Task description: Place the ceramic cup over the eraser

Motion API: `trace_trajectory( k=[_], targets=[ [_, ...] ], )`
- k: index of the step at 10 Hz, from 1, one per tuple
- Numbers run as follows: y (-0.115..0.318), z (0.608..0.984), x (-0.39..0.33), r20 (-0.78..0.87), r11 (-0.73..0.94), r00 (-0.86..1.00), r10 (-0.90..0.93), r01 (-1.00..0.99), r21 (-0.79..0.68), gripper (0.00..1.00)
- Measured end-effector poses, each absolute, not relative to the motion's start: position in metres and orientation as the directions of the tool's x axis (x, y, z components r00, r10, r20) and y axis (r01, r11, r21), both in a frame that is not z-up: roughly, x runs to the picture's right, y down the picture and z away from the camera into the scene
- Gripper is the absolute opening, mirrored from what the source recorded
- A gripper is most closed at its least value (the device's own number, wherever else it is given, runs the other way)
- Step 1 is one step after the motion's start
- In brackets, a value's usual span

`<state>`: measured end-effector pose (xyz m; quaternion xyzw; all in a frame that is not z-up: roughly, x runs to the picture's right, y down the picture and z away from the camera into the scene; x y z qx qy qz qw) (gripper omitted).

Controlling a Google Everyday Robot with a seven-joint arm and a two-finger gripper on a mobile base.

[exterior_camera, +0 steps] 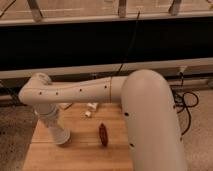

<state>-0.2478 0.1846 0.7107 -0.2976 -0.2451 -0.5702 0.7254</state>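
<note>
My gripper (62,137) hangs at the end of the white arm, over the left part of the wooden table (80,156). A white rounded shape at its tip is still well above the wood; I cannot tell whether this is the ceramic cup or part of the wrist. A small white block, possibly the eraser (88,114), lies near the table's back edge, up and to the right of the gripper and apart from it.
A second white object (93,106) lies just behind the small block. A dark red oblong thing (103,134) lies mid-table, right of the gripper. My thick white arm (150,120) covers the table's right side. Black cables (185,102) hang at right.
</note>
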Motion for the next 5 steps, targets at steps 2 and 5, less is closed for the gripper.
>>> trace_trajectory(
  k=[2,5],
  targets=[
    [0.1887,0.7155,-0.2442,0.704,0.170,0.226,-0.673,0.974,-0.151,0.55],
    [0.1912,0.7199,-0.2432,0.713,0.176,0.208,-0.669,0.977,-0.120,0.79]
  ],
)
